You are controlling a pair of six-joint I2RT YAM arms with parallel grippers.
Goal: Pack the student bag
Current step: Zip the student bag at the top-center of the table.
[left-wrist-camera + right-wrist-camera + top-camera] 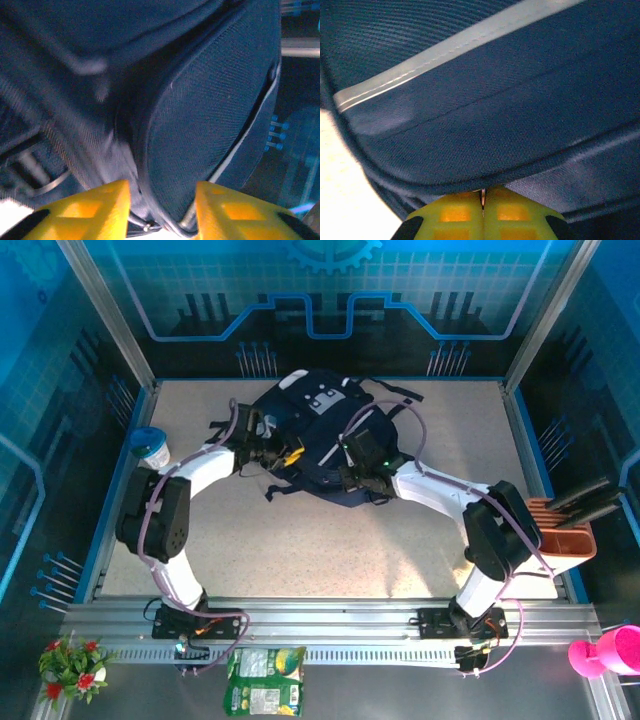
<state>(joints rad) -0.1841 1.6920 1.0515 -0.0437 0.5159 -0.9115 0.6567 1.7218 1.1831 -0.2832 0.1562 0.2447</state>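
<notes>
The student bag (pixel 322 430), dark navy with a white patch near its top, lies at the back middle of the table. My left gripper (pixel 287 454) is at the bag's left side. In the left wrist view its yellow fingers (pixel 95 210) stand apart, open, with a rounded edge of the bag (pixel 210 110) between them. My right gripper (pixel 357 476) is at the bag's near edge. In the right wrist view it (pixel 483 192) is shut under the bag (pixel 495 125), below the white stripe (pixel 445 50), with a thin pale sliver at the bag's seam pinched between its tips.
A blue-lidded cup (pixel 150 447) stands at the table's left edge. An orange holder (pixel 565 532) with dark items sits at the right edge. Bare tabletop (pixel 330 550) lies between the arms. A green packet (pixel 265 680), flowers (pixel 70 665) and a pink thing (pixel 610 650) sit off the table.
</notes>
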